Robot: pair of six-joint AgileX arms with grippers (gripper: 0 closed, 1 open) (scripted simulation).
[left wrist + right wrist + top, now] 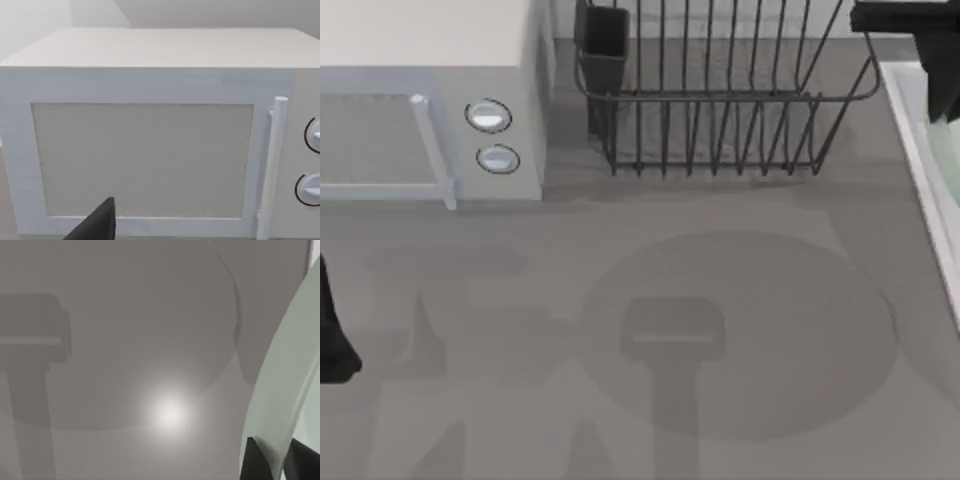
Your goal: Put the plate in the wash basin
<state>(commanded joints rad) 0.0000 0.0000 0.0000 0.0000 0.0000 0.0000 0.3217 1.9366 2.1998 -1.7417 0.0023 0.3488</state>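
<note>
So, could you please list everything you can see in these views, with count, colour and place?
plate: one, pale mint green, seen edge-on in the right wrist view, its rim between the right gripper's fingers.
wash basin: one, white rim, right edge of the table.
dish rack: one, dark wire, back of the table, with a dark cup at its left end.
microwave: one, white, back left, door shut, two round knobs.
table: one, grey.
right gripper: one, black, shut on the plate, at the top view's upper right.
left gripper: one, black, parked at the table's left edge, facing the microwave.
</note>
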